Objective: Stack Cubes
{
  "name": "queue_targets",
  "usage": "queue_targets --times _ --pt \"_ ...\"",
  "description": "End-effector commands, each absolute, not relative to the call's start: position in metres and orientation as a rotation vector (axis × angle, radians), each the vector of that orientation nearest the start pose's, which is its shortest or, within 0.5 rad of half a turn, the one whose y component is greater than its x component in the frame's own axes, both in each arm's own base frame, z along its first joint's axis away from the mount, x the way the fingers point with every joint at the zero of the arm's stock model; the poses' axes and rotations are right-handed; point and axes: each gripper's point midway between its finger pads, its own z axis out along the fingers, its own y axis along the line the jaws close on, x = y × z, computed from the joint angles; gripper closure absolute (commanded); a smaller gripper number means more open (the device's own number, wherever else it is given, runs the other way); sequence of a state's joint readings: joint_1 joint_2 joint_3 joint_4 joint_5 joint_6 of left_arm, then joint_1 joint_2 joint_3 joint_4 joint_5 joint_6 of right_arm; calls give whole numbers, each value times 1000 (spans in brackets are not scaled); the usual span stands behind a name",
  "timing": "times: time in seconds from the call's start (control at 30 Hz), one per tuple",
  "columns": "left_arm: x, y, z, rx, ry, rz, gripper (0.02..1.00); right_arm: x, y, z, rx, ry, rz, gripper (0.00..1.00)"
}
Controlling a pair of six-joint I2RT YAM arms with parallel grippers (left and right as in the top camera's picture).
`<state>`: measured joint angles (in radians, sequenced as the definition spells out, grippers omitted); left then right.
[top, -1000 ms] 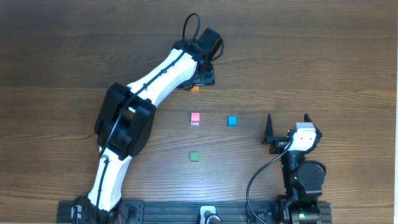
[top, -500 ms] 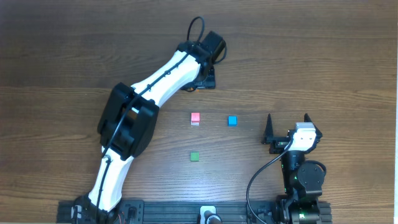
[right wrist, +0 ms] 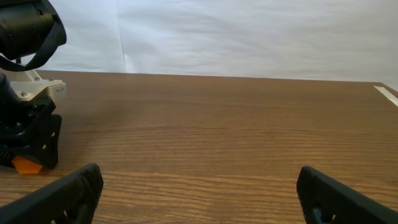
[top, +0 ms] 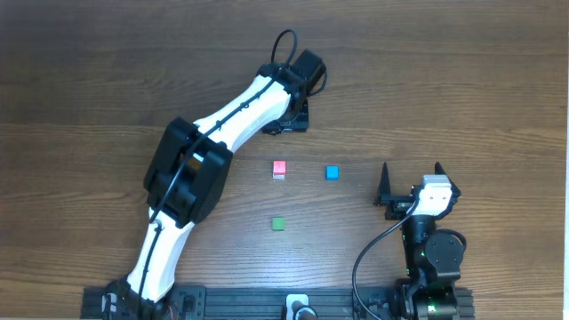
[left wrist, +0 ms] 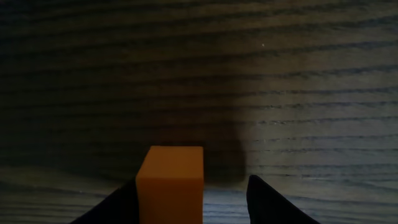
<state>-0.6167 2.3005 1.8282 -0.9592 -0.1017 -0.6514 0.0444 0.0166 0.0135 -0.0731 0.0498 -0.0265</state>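
- Orange cube (left wrist: 170, 183) sits on the wood table (top: 480, 80) at the upper centre of the top view, beneath the left gripper (top: 289, 120).
- Left gripper jaws are closing and straddle the orange cube. One finger lies close against one cube face, and contact cannot be confirmed. The other finger (left wrist: 273, 202) stands apart, with a strip of bare wood between it and the cube's edge.
- In the right wrist view, a corner of the orange cube shows at the lower left edge, under the left gripper.
- Pink cube (top: 279, 168) and blue cube (top: 332, 172) lie side by side at mid-frame, apart from each other. Green cube (top: 278, 224) lies below the pink one, well apart.
- Right gripper (top: 411, 180) rests at the lower right, with its jaws spread wide and nothing between them. It sits to the right of the blue cube, not touching it.
- The left arm runs diagonally from the lower left to the upper centre, passing left of the pink and green cubes.
- Bare wood stretches across the upper left, the upper right and along the right edge.
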Motion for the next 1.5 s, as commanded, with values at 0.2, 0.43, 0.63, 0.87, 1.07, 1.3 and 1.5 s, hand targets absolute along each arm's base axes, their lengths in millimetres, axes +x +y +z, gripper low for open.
queue_targets --times 0.2,0.43,0.63,0.87,1.07,1.3,1.5 --pt "402 -251 3 -116 2981 18 579 247 3 155 -22 1653 -21 9" --pt "401 -251 3 -121 2984 19 663 247 3 155 -22 1653 -21 7" --pt "399 -249 3 -120 2994 30 713 247 3 155 -22 1653 -21 9" --pt "399 -250 4 -119 2994 24 776 247 3 155 -22 1653 -21 7" --pt "400 -255 25 -138 2959 -19 818 247 3 155 -22 1653 -21 7" --pt "380 -271 103 -123 2846 -83 844 247 3 155 -22 1653 -21 7" --pt "335 -285 146 -63 2795 -92 851 247 3 155 -22 1653 -21 9"
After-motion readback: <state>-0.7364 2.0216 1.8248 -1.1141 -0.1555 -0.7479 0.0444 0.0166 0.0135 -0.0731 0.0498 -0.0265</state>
